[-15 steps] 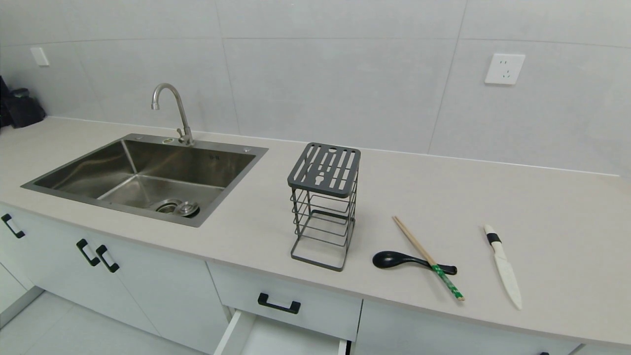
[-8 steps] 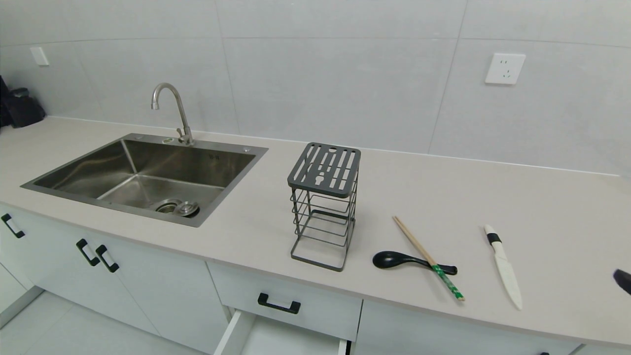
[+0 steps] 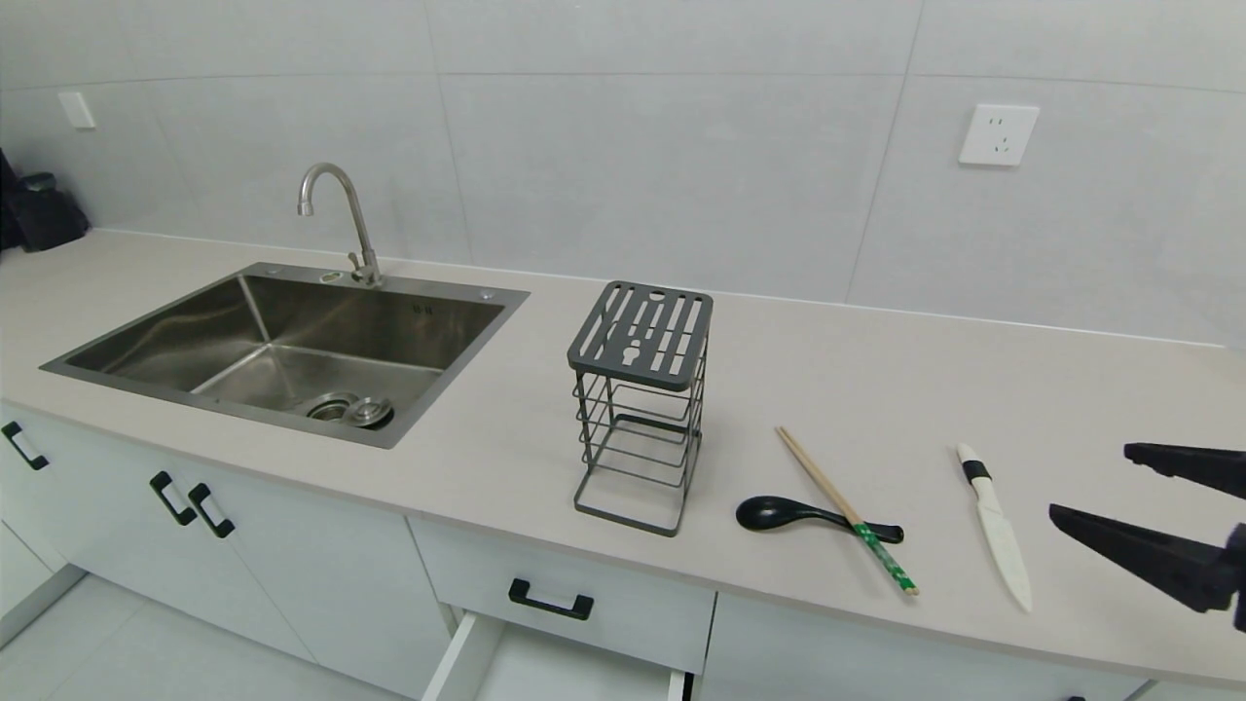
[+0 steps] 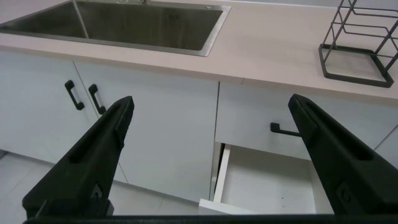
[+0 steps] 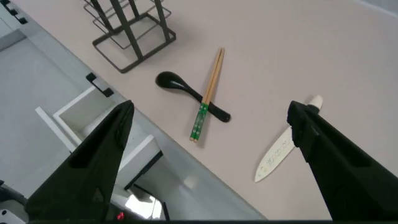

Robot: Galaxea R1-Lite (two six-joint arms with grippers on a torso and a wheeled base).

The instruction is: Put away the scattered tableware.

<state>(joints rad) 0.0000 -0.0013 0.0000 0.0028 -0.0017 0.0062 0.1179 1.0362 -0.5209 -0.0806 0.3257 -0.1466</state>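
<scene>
Seemingly stands at the first pick-up, nothing yet in the rack (image 3: 640, 404): holds the right gripper (image 3: 1090, 482) wide open right of the rack, just beyond the knife (image 3: 993, 526), chopsticks (image 3: 845, 509) and spoon (image 3: 813, 517) lying between, and next needs moving past the knife to the spoon and chopsticks; left gripper (image 4: 211, 102) likewise wide, lower than the rack.

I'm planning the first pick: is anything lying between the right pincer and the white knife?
Nothing visible. The open right pincer hovers just right of the knife, with only bare counter between them. The chopsticks and spoon lie on the knife's far side, toward the rack.
</scene>
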